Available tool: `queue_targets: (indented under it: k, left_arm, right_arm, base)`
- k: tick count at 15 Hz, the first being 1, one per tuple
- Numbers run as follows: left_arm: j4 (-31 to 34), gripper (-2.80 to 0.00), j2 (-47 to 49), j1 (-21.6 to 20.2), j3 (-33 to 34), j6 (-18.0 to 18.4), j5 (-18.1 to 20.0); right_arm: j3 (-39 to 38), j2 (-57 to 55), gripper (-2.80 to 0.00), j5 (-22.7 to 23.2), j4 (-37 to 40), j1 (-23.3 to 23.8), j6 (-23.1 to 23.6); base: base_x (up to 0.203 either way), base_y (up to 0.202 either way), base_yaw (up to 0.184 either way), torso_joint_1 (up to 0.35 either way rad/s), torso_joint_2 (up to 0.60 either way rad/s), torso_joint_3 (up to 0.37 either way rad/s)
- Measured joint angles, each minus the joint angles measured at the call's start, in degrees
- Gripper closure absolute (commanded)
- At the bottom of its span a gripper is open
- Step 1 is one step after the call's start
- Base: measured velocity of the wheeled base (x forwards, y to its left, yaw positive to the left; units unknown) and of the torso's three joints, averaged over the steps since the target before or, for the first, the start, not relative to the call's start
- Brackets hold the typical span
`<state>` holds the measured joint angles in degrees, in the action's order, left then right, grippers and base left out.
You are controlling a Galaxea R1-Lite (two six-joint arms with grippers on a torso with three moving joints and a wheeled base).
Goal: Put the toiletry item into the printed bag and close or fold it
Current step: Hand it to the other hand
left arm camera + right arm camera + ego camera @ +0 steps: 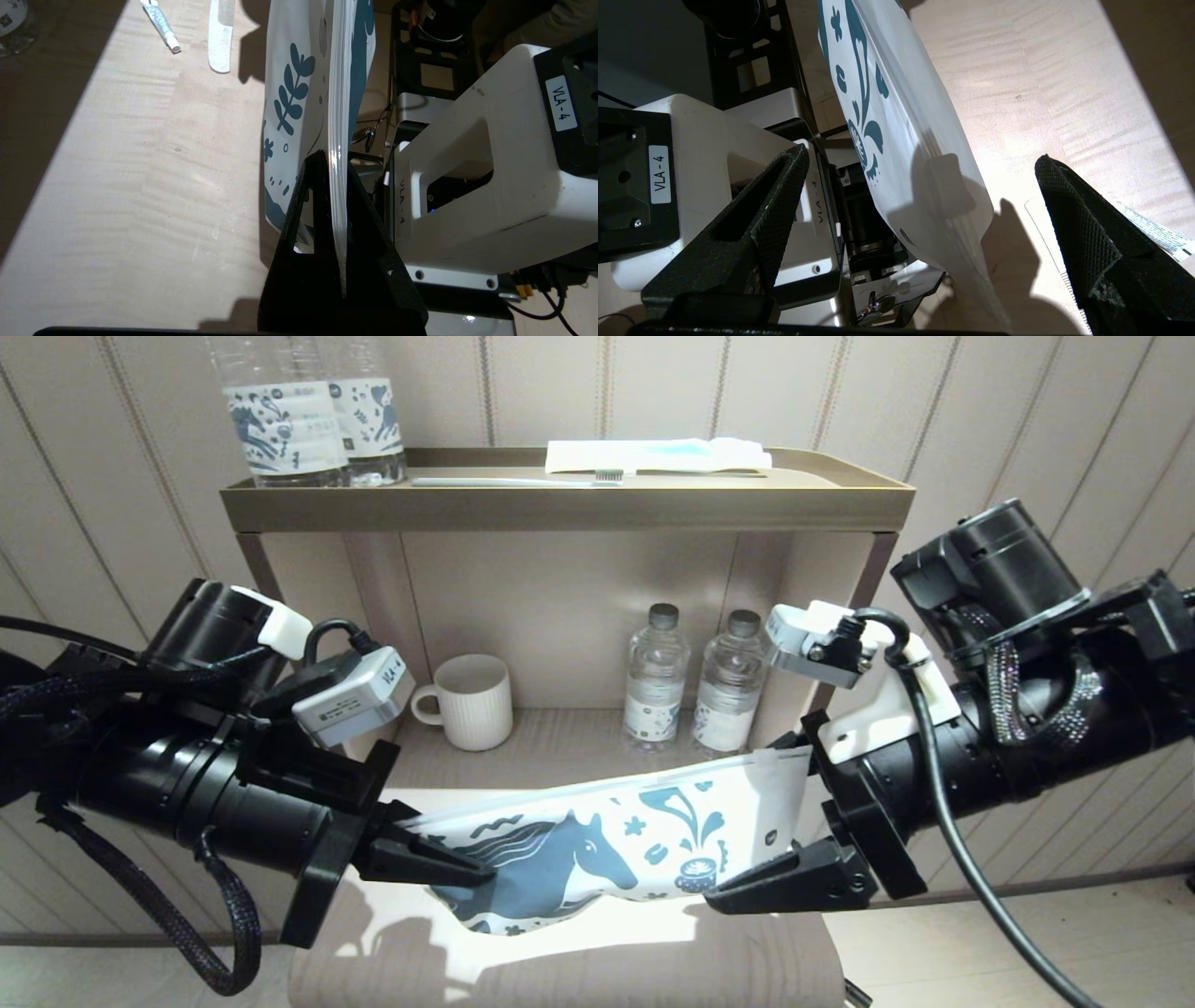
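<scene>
Held off the pale wooden table between two black arms, the printed bag hangs with its horse motif facing the head camera. On one side, the left gripper is clamped on the bag's edge, its fingers pressed together over the ridged zip strip in the left wrist view. On the other side, the right gripper stands with its jaws wide apart, one finger to each side of the bag's far corner and neither visibly touching it; the corner droops loosely between them. Beyond the left gripper's fingertips, on the table, lies the toiletry item, a flat white comb-like piece, with a small white tube just beside it, both well apart from the bag. Behind both grippers a shelf holds a ribbed white mug and two small water bottles.
</scene>
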<state>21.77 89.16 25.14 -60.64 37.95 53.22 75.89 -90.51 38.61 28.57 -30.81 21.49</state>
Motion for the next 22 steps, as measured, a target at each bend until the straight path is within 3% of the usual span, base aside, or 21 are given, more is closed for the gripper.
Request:
queue_targets:
  k: [14,15,22]
  left_arm:
    - [-0.11,0.0,0.37,0.09,-0.16,0.06,0.0]
    - [-0.11,0.0,0.39,0.09,-0.06,0.06,0.0]
    - [-0.09,0.0,0.5,0.07,-0.05,0.35,0.02]
  right_arm:
    - [0.18,0.68,-2.8,2.18,0.5,0.1,-0.02]
    - [-0.03,0.89,0.0,2.1,0.35,0.3,0.02]
    - [-0.15,1.28,0.0,2.06,0.53,0.22,0.17]
  base:
    - [0.0,0.0,0.0,0.0,0.0,0.0]
    - [0.0,0.0,0.0,0.0,0.0,0.0]
    - [0.0,0.0,0.0,0.0,0.0,0.0]
